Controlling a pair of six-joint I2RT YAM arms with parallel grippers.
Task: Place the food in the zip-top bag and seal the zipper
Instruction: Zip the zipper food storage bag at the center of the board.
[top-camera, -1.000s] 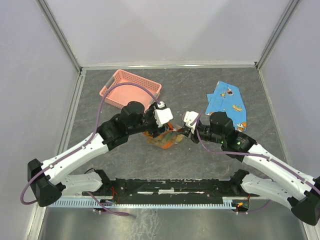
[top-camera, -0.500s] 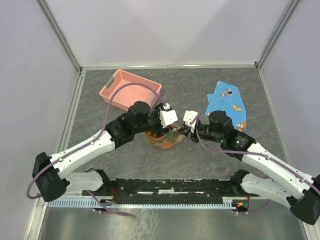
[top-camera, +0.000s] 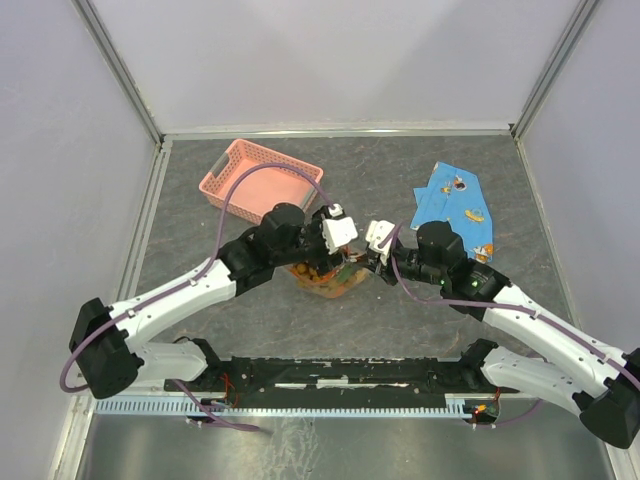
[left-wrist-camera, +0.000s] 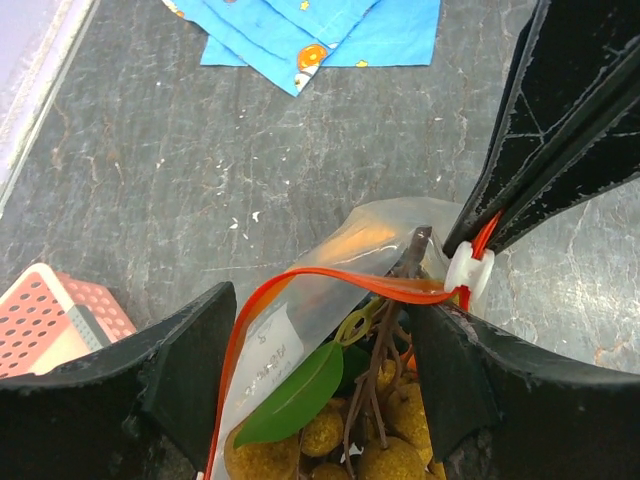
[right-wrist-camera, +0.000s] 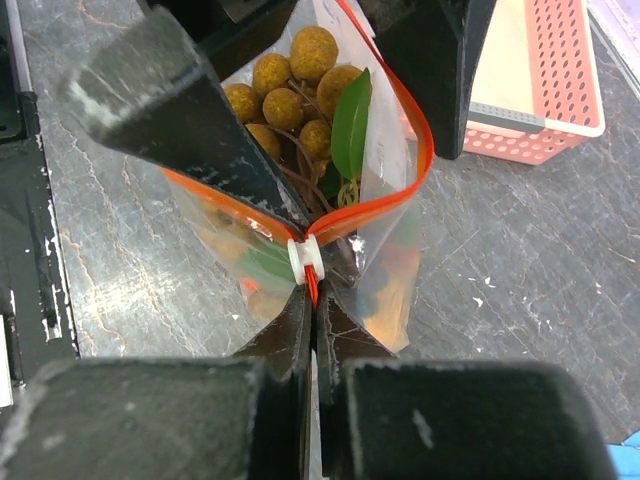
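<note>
The clear zip-top bag (top-camera: 325, 280) stands on the table between both grippers, its mouth open. The yellow-brown longan bunch (right-wrist-camera: 290, 85) with a green leaf (left-wrist-camera: 290, 395) lies inside; orange shapes show blurred through the plastic (right-wrist-camera: 392, 290). The red zipper (left-wrist-camera: 330, 275) curves open, its white slider (right-wrist-camera: 306, 262) at the right end. My right gripper (right-wrist-camera: 312, 300) is shut on the red strip just behind the slider. My left gripper (left-wrist-camera: 322, 305) is open, its fingers (left-wrist-camera: 185, 365) standing either side of the bag's mouth. Lemon and cherries are not distinguishable.
A pink lattice basket (top-camera: 262, 178) stands at the back left, also in the right wrist view (right-wrist-camera: 545, 80). A blue printed cloth (top-camera: 455, 205) lies at the back right, also in the left wrist view (left-wrist-camera: 310, 35). Grey walls enclose the table.
My left arm has shifted right and its open fingers have come in around the bag's mouth. The bag stands a little more upright. The right gripper has hardly moved.
</note>
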